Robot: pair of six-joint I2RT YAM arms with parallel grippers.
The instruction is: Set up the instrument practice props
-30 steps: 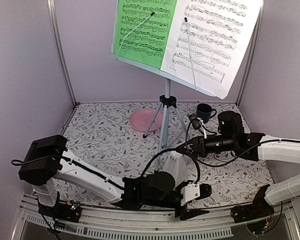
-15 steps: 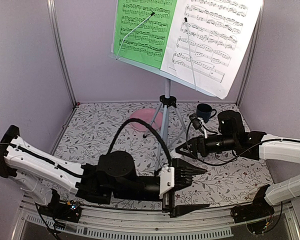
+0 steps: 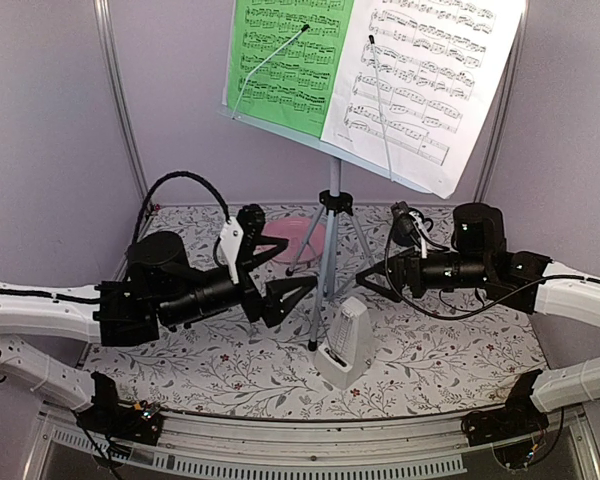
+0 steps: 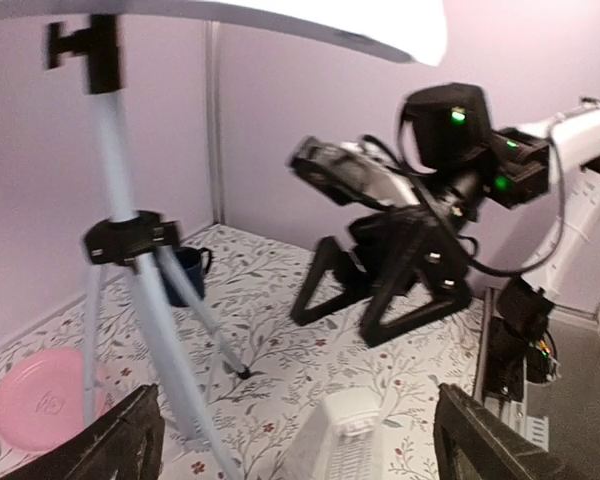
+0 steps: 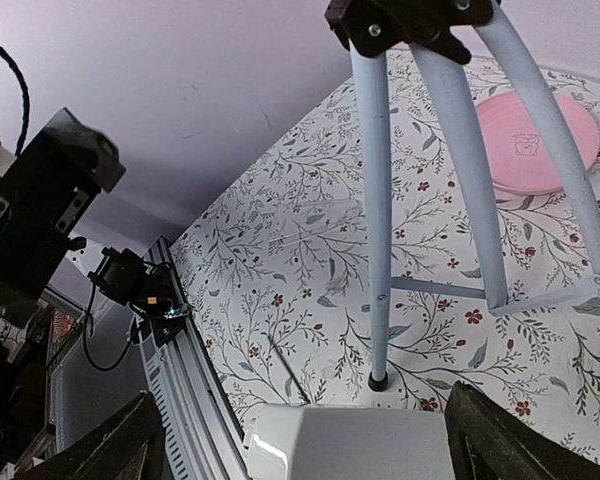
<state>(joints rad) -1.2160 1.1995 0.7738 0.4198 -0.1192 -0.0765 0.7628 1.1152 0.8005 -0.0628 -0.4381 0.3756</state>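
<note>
From above, the music stand (image 3: 333, 195) stands mid-surface toward the far edge. The green music sheet (image 3: 285, 60) and white music sheet (image 3: 420, 80) lie side by side on it. The metronome (image 3: 345, 343) sits upright near the near edge, just beside the stand's front foot. The left end effector (image 3: 278, 262) and right end effector (image 3: 380, 282) flank the tripod legs, both spread and holding nothing.

The left wrist view shows its fingers wide apart, the metronome low between them, and a pink plate (image 4: 35, 395) beyond the legs.

In the right wrist view, spread fingers frame the metronome's top.
</note>
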